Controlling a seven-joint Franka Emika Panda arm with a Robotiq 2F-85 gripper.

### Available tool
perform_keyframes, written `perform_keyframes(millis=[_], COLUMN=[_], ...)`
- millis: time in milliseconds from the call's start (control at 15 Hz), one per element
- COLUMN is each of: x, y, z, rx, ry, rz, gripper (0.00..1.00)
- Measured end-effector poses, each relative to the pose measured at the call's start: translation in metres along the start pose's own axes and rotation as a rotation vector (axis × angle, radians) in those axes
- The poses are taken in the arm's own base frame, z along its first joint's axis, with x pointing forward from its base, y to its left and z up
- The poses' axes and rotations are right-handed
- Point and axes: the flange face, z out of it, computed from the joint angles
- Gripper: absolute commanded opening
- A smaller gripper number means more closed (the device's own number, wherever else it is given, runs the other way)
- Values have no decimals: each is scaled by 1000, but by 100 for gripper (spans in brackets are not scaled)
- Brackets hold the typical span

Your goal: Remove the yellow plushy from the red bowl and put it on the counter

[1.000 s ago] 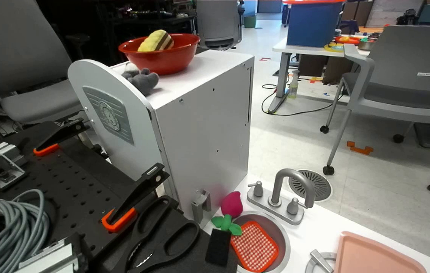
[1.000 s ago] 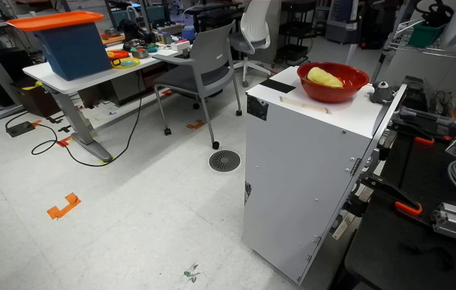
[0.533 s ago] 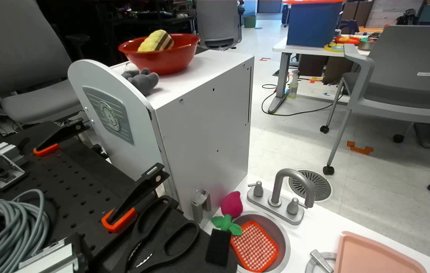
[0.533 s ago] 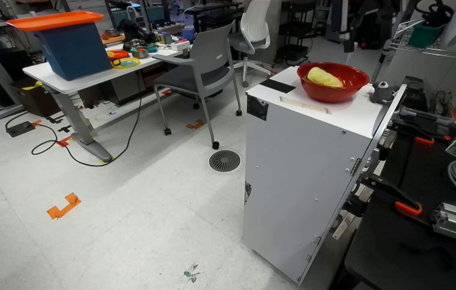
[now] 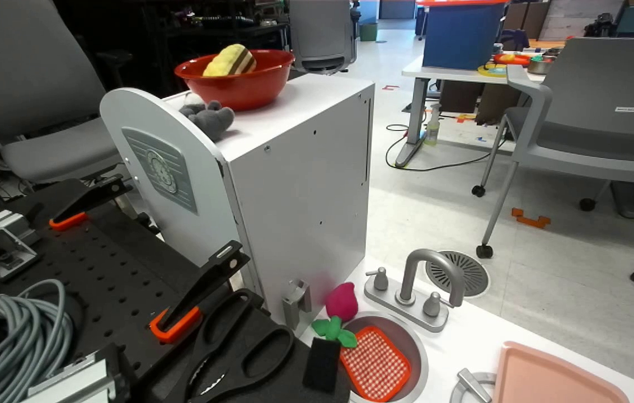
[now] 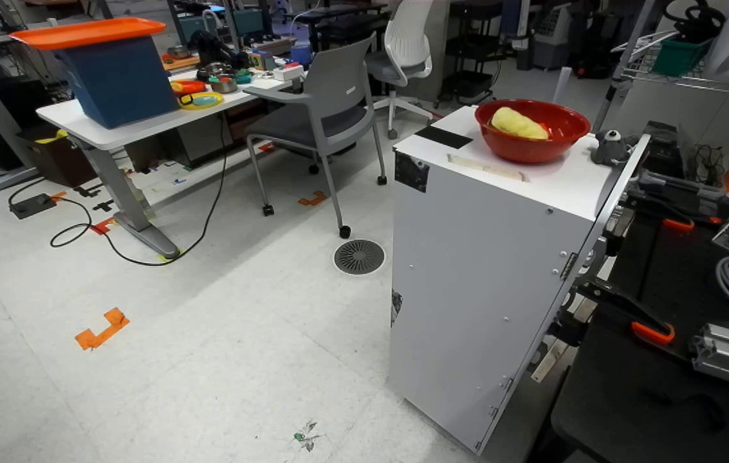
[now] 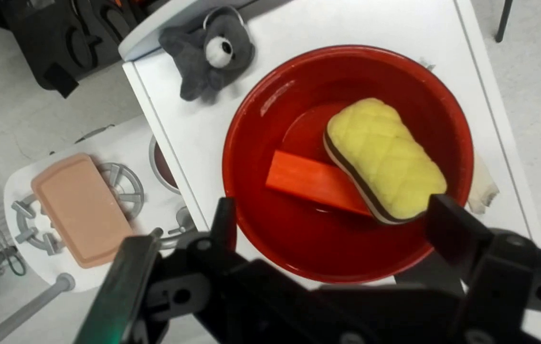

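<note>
The yellow plushy (image 7: 385, 153), quilted with a dark stripe along its side, lies tilted in the red bowl (image 7: 346, 260). Both exterior views also show the plushy (image 5: 227, 60) in the bowl (image 6: 525, 153), which stands on a tall white cabinet. In the wrist view my gripper (image 7: 332, 202) is wide open above the bowl, with nothing held. One finger (image 7: 456, 229) overlaps the plushy's near end in the picture, seemingly higher up and apart from it. Neither exterior view shows the gripper. Low beside the cabinet is the white counter (image 5: 451, 350).
An orange block (image 7: 313, 181) lies under the plushy. A grey plush animal (image 7: 215, 52) sits on the cabinet top (image 5: 317, 92) close to the bowl. On the counter are a faucet (image 5: 434, 257), a basin (image 5: 422, 358) and a pink tray (image 5: 557, 375).
Bowl and plushy have stayed put. Dark shapes far behind the bowl, at the top of an exterior view, have shifted; what they are I cannot tell.
</note>
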Motion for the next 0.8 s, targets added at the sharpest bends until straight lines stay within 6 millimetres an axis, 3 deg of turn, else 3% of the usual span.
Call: perform_keyframes(millis=[800], x=[1], y=[-7], z=[9], rx=[-32], ry=[9], rz=[-52], gripper=[100])
